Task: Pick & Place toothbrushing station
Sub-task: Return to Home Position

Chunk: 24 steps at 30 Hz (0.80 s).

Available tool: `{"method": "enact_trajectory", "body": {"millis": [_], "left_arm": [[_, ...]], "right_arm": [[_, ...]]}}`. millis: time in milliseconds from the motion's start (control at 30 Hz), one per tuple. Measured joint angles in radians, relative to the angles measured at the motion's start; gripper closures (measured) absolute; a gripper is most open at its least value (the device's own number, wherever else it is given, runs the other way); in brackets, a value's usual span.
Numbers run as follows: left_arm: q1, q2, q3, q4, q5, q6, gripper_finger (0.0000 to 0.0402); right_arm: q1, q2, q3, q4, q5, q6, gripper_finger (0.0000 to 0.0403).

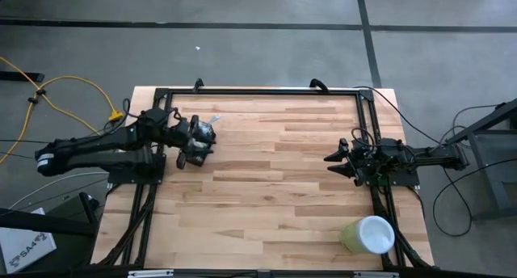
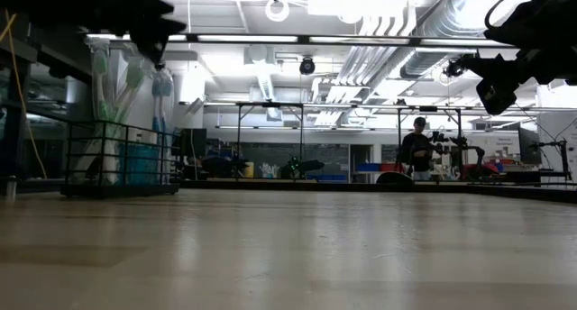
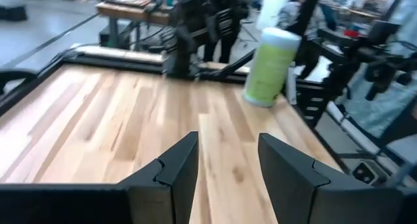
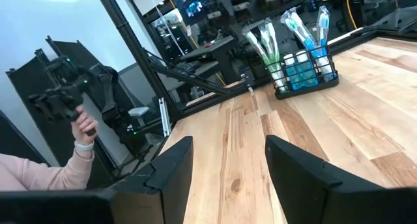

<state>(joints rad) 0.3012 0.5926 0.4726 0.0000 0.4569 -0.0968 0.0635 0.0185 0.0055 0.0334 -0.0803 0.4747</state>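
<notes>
The toothbrushing station (image 4: pixel 303 71), a small black wire holder with green and blue toothbrushes standing in it, rests on its base at the table's far left. It also shows in the low view (image 2: pixel 117 157) and in the high view (image 1: pixel 207 131), where my left arm partly covers it. My left gripper (image 1: pixel 197 157) hangs open just on the near side of it and above it, touching nothing. In its own view my left gripper (image 3: pixel 228 142) looks across bare wood. My right gripper (image 1: pixel 333 161) waits open at the table's right side, and its fingers (image 4: pixel 228 142) point toward the station.
A pale green canister (image 1: pixel 367 233) with a white lid stands near the table's near right corner, also seen as the green canister (image 3: pixel 270 64) in the left wrist view. Black frame rails (image 1: pixel 258 90) run along the table's edges. A person (image 2: pixel 419 148) stands in the room beyond.
</notes>
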Motion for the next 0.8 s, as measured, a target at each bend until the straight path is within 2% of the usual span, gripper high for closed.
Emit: {"method": "enact_trajectory", "body": {"millis": [267, 467, 633, 800], "left_arm": [[0.024, -0.136, -0.156, 0.058, -0.012, -0.011, 0.0248], [0.024, -0.314, -0.26, 0.051, -0.163, -0.031, 0.0248], [0.024, -0.421, -0.297, -0.003, -0.204, -0.031, 0.0248], [0.024, -0.475, -0.315, -0.076, -0.282, -0.03, 0.0248]], "right_arm": [[0.0, 0.0, 0.0, 0.001, 0.0, 0.0, 0.0219], [0.0, 0.0, 0.0, 0.002, 0.0, 0.0, 0.0219], [0.0, 0.0, 0.0, 0.002, 0.0, 0.0, 0.0219], [0.0, 0.0, 0.0, 0.002, 0.0, 0.0, 0.0219]]}}
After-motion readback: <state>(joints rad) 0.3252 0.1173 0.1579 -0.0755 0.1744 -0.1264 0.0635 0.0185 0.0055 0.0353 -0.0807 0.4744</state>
